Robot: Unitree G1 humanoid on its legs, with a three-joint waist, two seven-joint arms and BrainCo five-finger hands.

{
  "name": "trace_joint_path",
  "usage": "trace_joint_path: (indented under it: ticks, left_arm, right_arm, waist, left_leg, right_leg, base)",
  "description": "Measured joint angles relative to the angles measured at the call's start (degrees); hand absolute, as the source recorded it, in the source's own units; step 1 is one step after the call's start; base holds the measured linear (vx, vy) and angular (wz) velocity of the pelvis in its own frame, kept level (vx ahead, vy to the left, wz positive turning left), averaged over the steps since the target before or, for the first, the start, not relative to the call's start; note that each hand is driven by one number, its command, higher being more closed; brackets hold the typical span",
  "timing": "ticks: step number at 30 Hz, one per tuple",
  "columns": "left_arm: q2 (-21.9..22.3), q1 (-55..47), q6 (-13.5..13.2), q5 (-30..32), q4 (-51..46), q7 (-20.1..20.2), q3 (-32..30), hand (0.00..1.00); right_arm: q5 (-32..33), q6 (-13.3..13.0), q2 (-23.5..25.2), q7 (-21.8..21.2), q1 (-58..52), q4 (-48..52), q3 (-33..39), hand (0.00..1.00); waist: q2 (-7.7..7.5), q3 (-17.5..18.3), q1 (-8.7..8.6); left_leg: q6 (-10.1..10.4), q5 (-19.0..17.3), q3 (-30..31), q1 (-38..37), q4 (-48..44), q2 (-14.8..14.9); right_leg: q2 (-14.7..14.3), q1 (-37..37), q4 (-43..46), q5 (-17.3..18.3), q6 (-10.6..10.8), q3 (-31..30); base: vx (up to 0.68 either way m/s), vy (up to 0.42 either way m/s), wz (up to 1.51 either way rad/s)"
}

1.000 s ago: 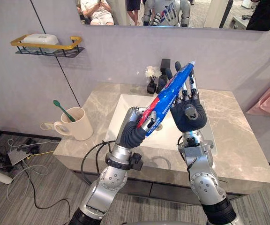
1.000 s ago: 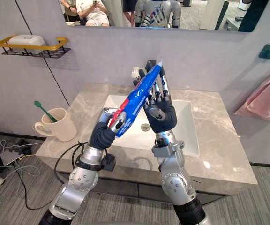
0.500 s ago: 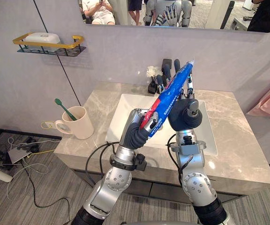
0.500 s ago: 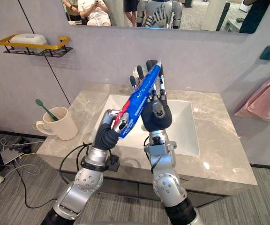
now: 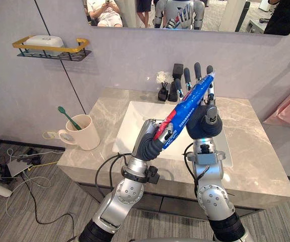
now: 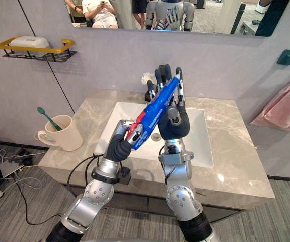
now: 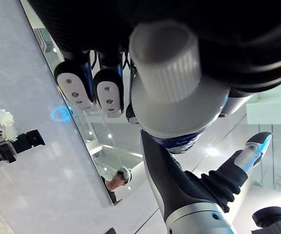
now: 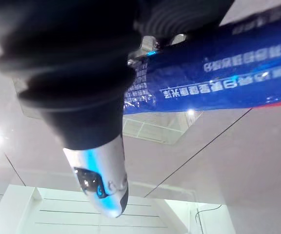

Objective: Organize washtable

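blue-and-red toothpaste tube [image 5: 188, 107] hangs in mid-air over the sink [image 5: 135, 126], its capped end clamped in the curled fingers of the left hand [image 5: 152, 141] while its flat end leans on the straight, spread fingers of the right hand [image 5: 203, 118]. the tidying looks about half done: a green toothbrush [image 5: 68, 118] already stands in the cream mug [image 5: 84, 132] near the marble counter's [image 5: 261, 166] left edge, but the tube is not yet set down, probably bound for that mug.

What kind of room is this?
Bathroom washstand, probably a staged one: the mirror reflects several people. Sunken sink in a marble counter, a mug with a toothbrush, toothpaste tube in the left hand.
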State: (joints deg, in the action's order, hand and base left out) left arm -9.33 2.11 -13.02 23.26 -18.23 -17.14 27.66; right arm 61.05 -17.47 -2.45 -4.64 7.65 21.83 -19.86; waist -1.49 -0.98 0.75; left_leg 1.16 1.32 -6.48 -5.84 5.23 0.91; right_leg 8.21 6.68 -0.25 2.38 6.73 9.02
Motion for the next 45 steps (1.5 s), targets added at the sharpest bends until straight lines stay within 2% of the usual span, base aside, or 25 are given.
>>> trace_joint_path:
  ticks: [4, 10, 16, 34, 45]
  left_arm:
    - [0.06, -1.26, 0.08, -0.02, 0.29, 0.73, -3.04, 1.0]
    - [0.09, -1.59, 0.14, -0.03, 0.77, 0.88, -3.71, 1.0]
    - [0.18, -3.29, 1.47, -0.11, 0.78, 0.8, -7.04, 1.0]
    - [0.17, -2.91, 1.5, -0.15, 0.45, 0.97, -3.37, 1.0]
    - [0.17, -0.63, 1.25, -0.14, -0.46, 0.95, -0.53, 1.0]
  right_arm:
    - [-1.01, 0.25, 0.47, 0.48, -1.67, -0.04, 2.83, 0.0]
    - [-1.38, 0.37, 0.98, 0.89, -3.97, -0.08, 4.43, 0.0]
    - [-1.5, 0.33, 0.89, 0.83, -5.5, -0.29, 6.33, 0.0]
    - [0.36, 4.28, 0.08, -1.01, -5.89, -7.54, 0.6, 0.0]
    - [1.63, 4.29, -0.37, -1.82, -5.92, -10.64, -0.89, 0.0]
  waist:
    - [-0.01, -0.01, -0.05]
    - [-0.01, -0.01, -0.02]
    - [-0.02, -0.03, -0.17]
    - [-0.34, -0.11, -0.08]
    - [-0.82, -0.06, -0.08]
  left_leg:
    - [0.0, 0.0, 0.02, -0.13, 0.0, 0.0]
    - [0.0, 0.0, 0.07, -0.21, 0.02, 0.0]
    - [0.0, 0.0, 0.11, -0.22, 0.03, -0.01]
    - [0.08, 0.21, 1.39, 0.05, 0.09, -0.13]
    - [0.19, 0.69, 1.73, 0.34, 0.15, -0.09]
  right_leg:
    - [0.01, 0.0, 0.0, 0.0, 0.0, 0.01]
    - [0.01, 0.0, -0.05, 0.0, 0.0, 0.09]
    - [0.01, 0.0, -0.11, 0.0, 0.0, 0.1]
    - [0.04, 0.09, -0.2, 0.01, -0.01, 0.76]
    - [0.04, 0.09, -0.16, -0.03, -0.1, 1.49]
  base:
    - [0.0, 0.0, 0.0]
    - [0.0, 0.0, 0.0]
    - [0.0, 0.0, 0.0]
    - [0.0, -0.002, 0.01]
    - [-0.02, -0.013, 0.03]
